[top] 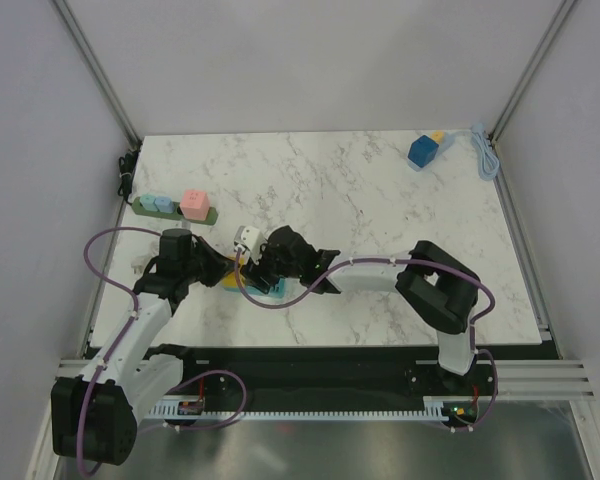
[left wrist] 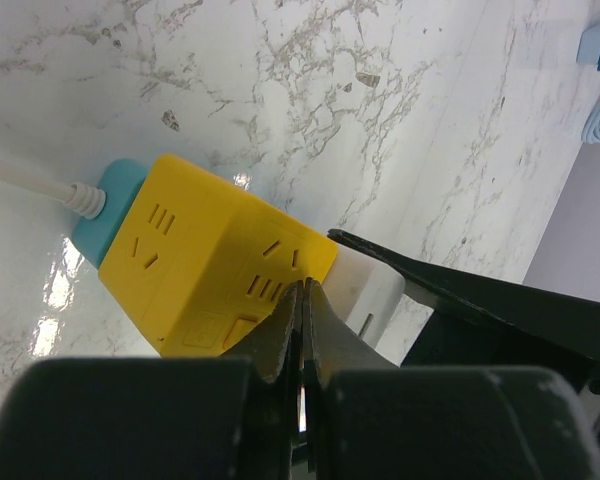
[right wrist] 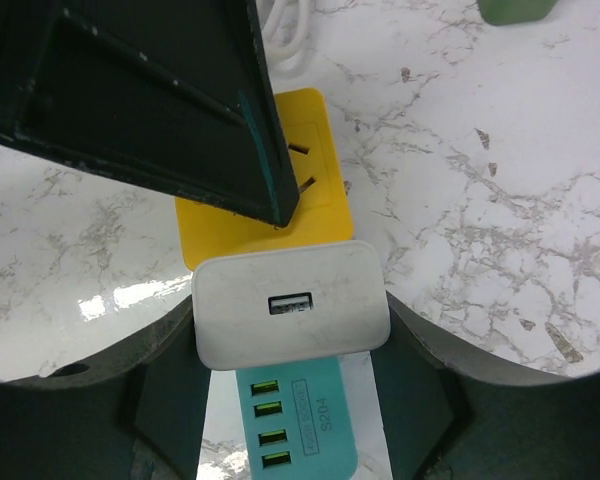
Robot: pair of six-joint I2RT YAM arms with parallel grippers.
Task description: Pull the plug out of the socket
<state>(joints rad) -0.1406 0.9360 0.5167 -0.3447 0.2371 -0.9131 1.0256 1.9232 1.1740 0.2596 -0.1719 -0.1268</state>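
The socket is a yellow block [right wrist: 310, 130] joined to a teal part [right wrist: 300, 420] with several USB ports, lying on the marble table [top: 380, 200]. The plug, a white charger [right wrist: 292, 305] with one USB port, sits over the seam between yellow and teal. My right gripper [right wrist: 292, 335] is shut on it from both sides. No metal prong shows under the plug [left wrist: 365, 285]; whether the prongs are still in the slots I cannot tell. My left gripper [left wrist: 305, 292] is shut and its tips press on the yellow block [left wrist: 200, 270]. From above, both grippers [top: 223, 270] [top: 263, 258] meet at the plug [top: 245, 238].
A green power strip [top: 140, 209] carrying blue and pink plugs lies at the left edge. A blue adapter [top: 423, 150] and a light blue cable [top: 485, 152] lie at the back right corner. The socket's white cord [left wrist: 30, 175] runs off to the left.
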